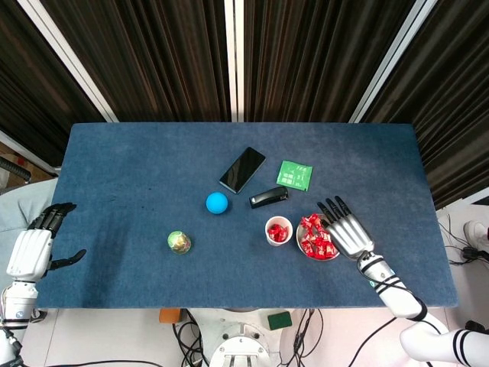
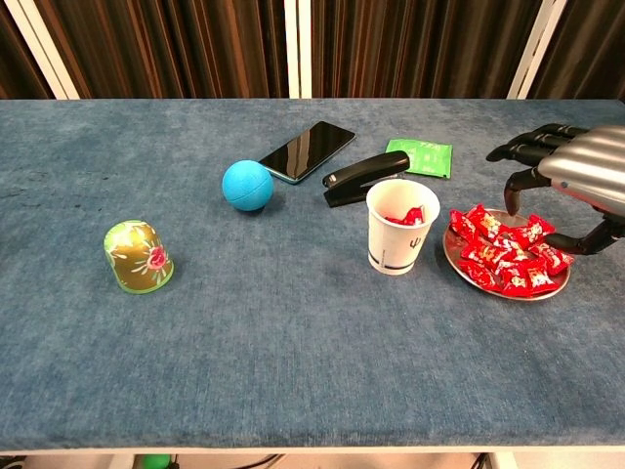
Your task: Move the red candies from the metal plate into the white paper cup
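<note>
We find the right hand [image 2: 576, 181] poised over the plate's [image 2: 459, 266] far edge, fingers spread and empty, placed for another pick. Most candies [image 2: 508, 250] remain heaped there; a few sit in the cup [image 2: 400, 239] just beside. The left hand [image 1: 30, 248] idles open, over the table's left edge.

I'm working in what looks like a robotics lab or test cell, not a home. The table [image 1: 137, 168] wears a blue felt cover and is ringed from 9 to 3 o'clock by dark pleated curtains [image 1: 153, 53] with white poles [image 1: 233, 57] between them. At 6 o'clock, below the table edge, loose cables [image 1: 306, 329] trail over a pale floor around a white robot base [image 1: 238, 353].
</note>
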`<state>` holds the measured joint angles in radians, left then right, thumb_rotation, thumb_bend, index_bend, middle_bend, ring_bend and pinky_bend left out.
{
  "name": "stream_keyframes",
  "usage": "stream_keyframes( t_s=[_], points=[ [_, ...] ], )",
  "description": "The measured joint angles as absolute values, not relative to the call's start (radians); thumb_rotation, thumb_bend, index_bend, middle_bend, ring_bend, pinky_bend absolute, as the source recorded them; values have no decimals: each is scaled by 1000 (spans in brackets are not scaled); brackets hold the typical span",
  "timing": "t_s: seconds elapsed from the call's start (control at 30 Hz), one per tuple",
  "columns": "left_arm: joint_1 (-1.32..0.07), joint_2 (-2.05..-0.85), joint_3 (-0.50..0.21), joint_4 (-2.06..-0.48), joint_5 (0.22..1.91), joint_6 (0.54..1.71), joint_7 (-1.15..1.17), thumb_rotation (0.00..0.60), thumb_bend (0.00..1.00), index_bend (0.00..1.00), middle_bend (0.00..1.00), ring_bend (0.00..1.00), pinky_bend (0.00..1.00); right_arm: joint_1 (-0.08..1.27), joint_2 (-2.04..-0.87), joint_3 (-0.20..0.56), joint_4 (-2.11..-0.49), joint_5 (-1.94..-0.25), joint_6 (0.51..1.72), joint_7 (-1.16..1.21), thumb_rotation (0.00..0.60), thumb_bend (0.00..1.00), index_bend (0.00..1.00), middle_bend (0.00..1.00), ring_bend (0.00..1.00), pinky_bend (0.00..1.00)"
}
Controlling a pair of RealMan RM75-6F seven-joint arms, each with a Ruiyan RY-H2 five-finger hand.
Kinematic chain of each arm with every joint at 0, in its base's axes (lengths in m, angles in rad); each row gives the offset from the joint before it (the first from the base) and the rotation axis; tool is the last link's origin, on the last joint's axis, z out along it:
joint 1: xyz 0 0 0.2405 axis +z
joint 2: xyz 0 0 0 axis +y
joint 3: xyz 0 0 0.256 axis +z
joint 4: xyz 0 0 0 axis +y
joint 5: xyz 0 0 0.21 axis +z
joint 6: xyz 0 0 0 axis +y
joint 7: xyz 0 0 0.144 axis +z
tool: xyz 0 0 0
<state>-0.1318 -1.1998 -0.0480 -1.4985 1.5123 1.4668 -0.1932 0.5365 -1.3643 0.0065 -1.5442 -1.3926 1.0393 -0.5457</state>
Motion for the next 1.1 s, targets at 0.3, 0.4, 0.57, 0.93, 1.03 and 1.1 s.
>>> stream_keyframes(
  t_s=[0.3, 0.4, 0.57, 0.93, 1.03, 1.1],
  points=[
    [-130, -1201, -48, -1494, 1509, 1468, -196, 600, 122, 162, 136, 96, 241, 557, -1410, 1, -1496, -1359, 988, -600, 600, 343, 407, 23, 0, 0],
    [-130, -1202, -48, -1493, 1510, 1467, -197, 600, 121, 162, 136, 96, 241, 558, -1421, -1, -1487, -1353, 984, -608, 600, 343, 407, 22, 0, 0],
    [-130, -1201, -49, -1491, 1509, 1468, -200, 600, 122, 162, 136, 96, 241, 562, -1425, -2, -1483, -1348, 978, -620, 600, 344, 407, 22, 0, 0],
    [-131, -1203, -50, -1485, 1506, 1464, -206, 600, 121, 162, 136, 96, 241, 582, -1424, 0, -1488, -1331, 954, -668, 600, 349, 395, 14, 0, 0],
    [-131, -1205, -50, -1482, 1506, 1463, -209, 600, 121, 162, 136, 96, 241, 593, -1424, 2, -1491, -1323, 942, -685, 600, 348, 385, 12, 0, 0],
    [-131, -1205, -50, -1480, 1505, 1463, -212, 600, 121, 162, 136, 96, 241, 598, -1427, 2, -1492, -1315, 935, -693, 600, 349, 382, 11, 0, 0]
  ],
)
